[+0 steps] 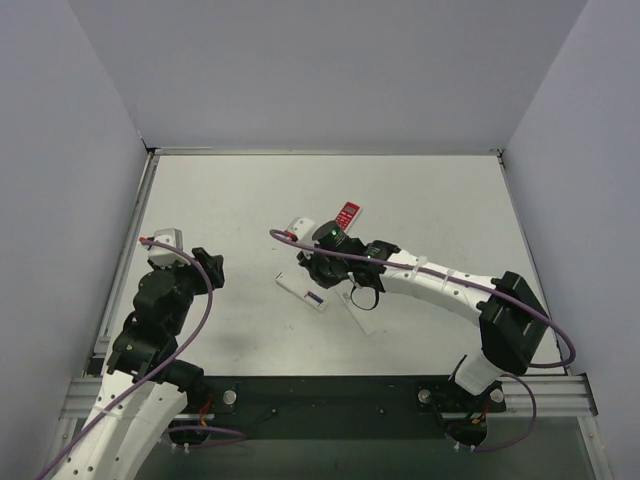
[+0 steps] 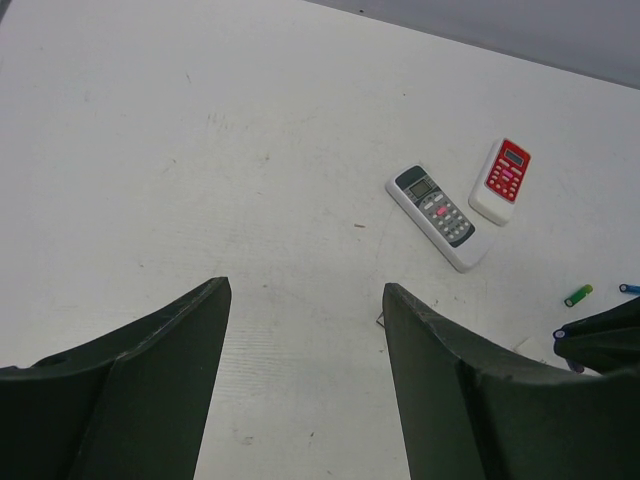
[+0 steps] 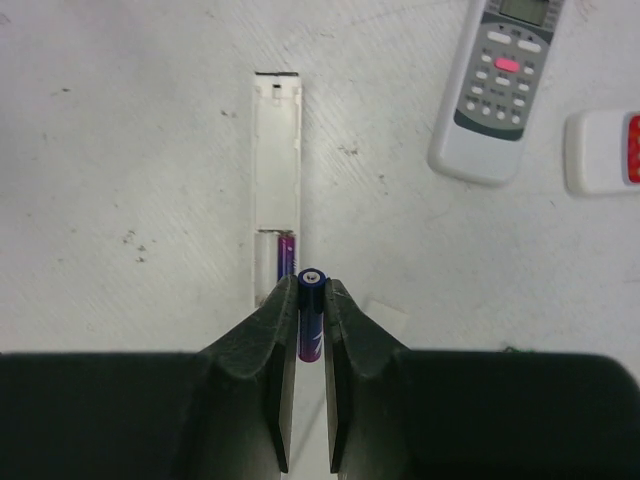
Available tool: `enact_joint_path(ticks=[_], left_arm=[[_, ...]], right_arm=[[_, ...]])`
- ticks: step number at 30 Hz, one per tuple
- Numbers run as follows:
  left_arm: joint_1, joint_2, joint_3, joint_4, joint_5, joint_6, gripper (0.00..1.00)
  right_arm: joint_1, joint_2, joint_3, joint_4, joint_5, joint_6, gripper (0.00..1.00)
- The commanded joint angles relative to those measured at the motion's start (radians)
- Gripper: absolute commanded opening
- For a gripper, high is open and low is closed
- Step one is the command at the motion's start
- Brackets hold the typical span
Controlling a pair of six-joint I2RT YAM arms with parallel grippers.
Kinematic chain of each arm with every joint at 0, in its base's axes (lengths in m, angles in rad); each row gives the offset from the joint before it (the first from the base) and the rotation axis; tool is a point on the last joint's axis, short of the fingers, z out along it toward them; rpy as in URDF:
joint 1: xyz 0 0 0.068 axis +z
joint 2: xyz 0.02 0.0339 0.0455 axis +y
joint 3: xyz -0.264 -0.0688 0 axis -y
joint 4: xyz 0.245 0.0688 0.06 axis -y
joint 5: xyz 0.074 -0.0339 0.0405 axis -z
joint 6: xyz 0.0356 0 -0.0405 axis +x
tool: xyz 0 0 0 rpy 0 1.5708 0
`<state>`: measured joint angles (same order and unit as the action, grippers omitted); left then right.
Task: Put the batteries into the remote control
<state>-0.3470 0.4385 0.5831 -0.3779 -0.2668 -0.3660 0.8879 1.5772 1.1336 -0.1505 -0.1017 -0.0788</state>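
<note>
right claw (image 3: pixel 310 292) pinching blue battery (image 3: pixel 311 325), hidden overhead

The worktop (image 3: pixel 120 120) was finished in matt white and marked by fine scuffs and dark specks. The opened remote control (image 3: pixel 277 150) was moulded in smooth white plastic with a faint sheen. The battery (image 3: pixel 311 312) was wrapped in glossy blue-purple film and capped with bright metal. The right end effector (image 3: pixel 311 298) and left end effector (image 2: pixel 305 290) were made of dark matt plastic. The grey-faced remote (image 3: pixel 497 90) was cased in smooth pale plastic.
</note>
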Motion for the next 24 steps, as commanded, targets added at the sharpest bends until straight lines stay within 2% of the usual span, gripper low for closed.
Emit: enact_joint_path(ticks=[1, 10, 24], left_arm=[[0.02, 0.003, 0.001, 0.043, 0.032, -0.017, 0.73], [0.031, 0.003, -0.002, 0.045, 0.044, -0.022, 0.73], [0.04, 0.003, -0.003, 0.047, 0.046, -0.025, 0.73]], right_arm=[[0.055, 0.021, -0.052, 0.182, 0.017, 0.06, 0.0], [0.088, 0.067, -0.13, 0.356, 0.043, 0.1, 0.0], [0.088, 0.132, -0.204, 0.456, 0.02, 0.117, 0.0]])
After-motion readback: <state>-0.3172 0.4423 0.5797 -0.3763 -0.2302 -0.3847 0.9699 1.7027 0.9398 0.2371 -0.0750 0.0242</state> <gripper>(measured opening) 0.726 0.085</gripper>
